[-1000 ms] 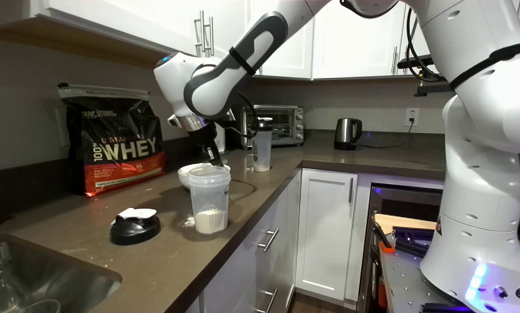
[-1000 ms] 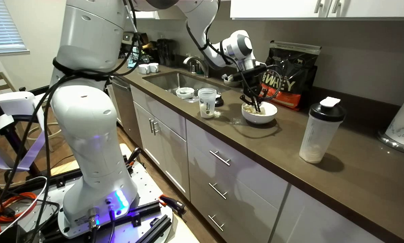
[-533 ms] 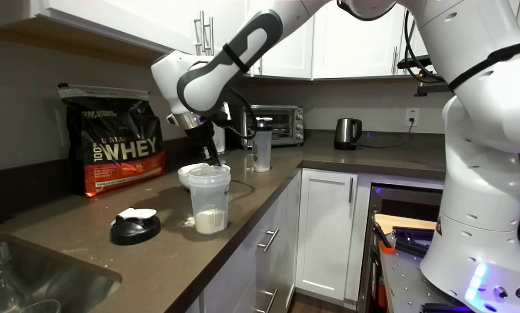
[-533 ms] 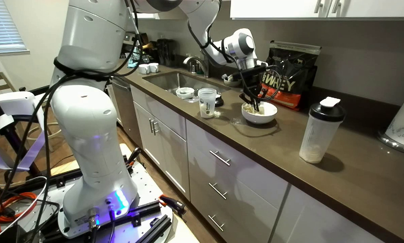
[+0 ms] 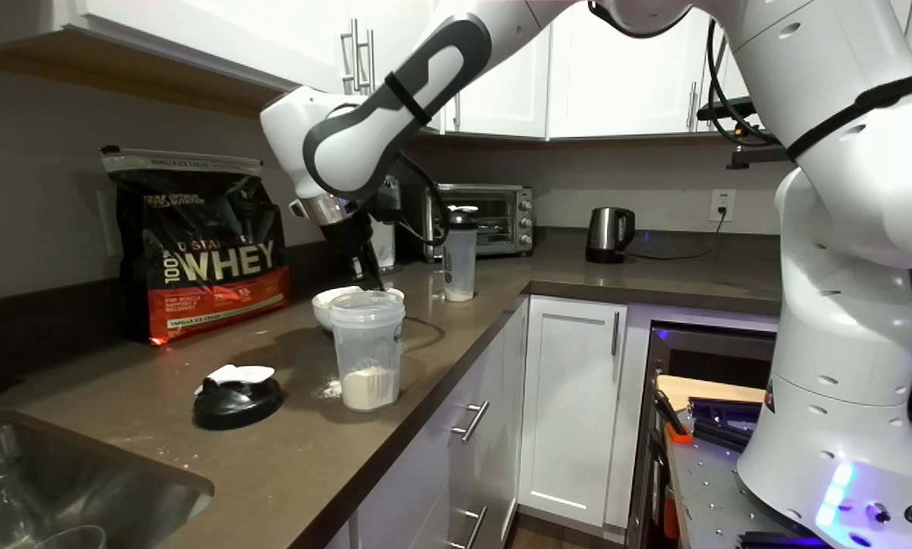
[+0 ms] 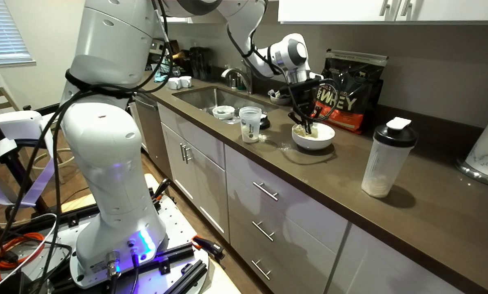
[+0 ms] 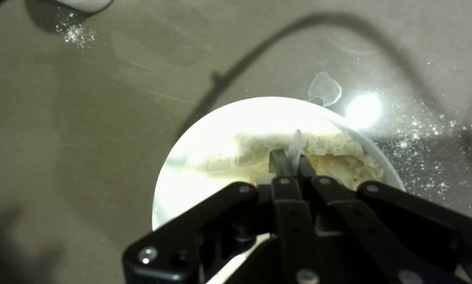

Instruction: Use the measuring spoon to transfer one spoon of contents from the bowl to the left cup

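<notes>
Just right of the centre of the wrist view, the claw (image 7: pixel 293 161) is clenching the spoon (image 7: pixel 297 142), pinching a narrow pale part that is most likely serving as the handle; it is pointing down into the bowl (image 6: pixel 315 144), right of centre in an exterior view, probably because the scooping is happening now. The scoop end is mostly hiding behind the claw, so whether it is carrying any of the bowl's powder (image 7: pixel 338 146) is not showing. The left cup (image 5: pixel 368 351) is standing upright left of centre in an exterior view, its open mouth facing up, presumably because the spoonful is going in there; some powder is already lying in its bottom. The black lid (image 5: pixel 236 402) is resting on the worktop (image 5: pixel 288 461) at lower left, apparently off so that nothing is blocking the pour. The lidded bottle (image 6: pixel 389 161) is standing at the right of an exterior view, perhaps waiting out of the way, and the bowl is sitting between it and the left cup in that view, seemingly keeping the spoon's trip short
</notes>
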Tool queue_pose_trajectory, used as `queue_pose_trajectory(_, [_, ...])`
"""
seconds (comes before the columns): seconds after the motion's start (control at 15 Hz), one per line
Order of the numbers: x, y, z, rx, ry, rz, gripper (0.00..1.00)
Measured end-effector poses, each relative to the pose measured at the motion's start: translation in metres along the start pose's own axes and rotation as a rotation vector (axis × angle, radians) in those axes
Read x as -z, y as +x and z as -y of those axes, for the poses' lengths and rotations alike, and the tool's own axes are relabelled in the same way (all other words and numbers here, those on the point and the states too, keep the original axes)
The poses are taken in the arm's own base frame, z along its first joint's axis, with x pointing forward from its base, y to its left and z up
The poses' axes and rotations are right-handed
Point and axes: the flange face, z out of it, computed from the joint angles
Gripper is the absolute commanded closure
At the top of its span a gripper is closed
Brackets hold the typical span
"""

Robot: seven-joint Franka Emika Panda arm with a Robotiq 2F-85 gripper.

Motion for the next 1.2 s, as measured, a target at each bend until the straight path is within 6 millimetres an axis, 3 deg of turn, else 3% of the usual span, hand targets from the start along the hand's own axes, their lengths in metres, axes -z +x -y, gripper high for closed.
queue_pose_trajectory(1.2, [0.007,0.007,0.021,-0.003,0.014,0.002,0.99])
